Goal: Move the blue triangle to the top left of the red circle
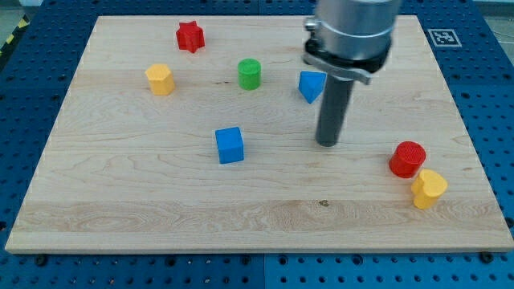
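Note:
The blue triangle (310, 85) lies on the wooden board (120, 209), right of centre toward the view's top. The red circle (408, 158) sits near the board's right edge, lower down. My tip (328, 144) rests on the board just below and slightly right of the blue triangle, and to the left of the red circle. The rod's shaft stands close beside the triangle's right edge; I cannot tell if they touch.
A yellow heart-like block (429, 189) touches the red circle's lower right. A blue cube (230, 145) sits at centre, a green cylinder (250, 74) left of the triangle, a red star (190, 36) at top left, and a yellow block (160, 79) at left.

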Action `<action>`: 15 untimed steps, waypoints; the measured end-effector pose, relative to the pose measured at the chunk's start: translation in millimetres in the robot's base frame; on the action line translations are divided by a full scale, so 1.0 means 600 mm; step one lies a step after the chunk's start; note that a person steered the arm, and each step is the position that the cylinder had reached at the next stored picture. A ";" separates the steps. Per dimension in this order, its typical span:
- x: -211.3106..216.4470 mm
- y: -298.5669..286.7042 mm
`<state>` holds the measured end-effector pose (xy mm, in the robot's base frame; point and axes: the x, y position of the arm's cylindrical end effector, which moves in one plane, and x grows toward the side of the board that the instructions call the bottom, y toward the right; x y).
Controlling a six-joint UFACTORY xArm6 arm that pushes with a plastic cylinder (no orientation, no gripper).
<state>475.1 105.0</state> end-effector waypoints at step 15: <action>-0.237 -0.097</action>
<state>332.8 47.0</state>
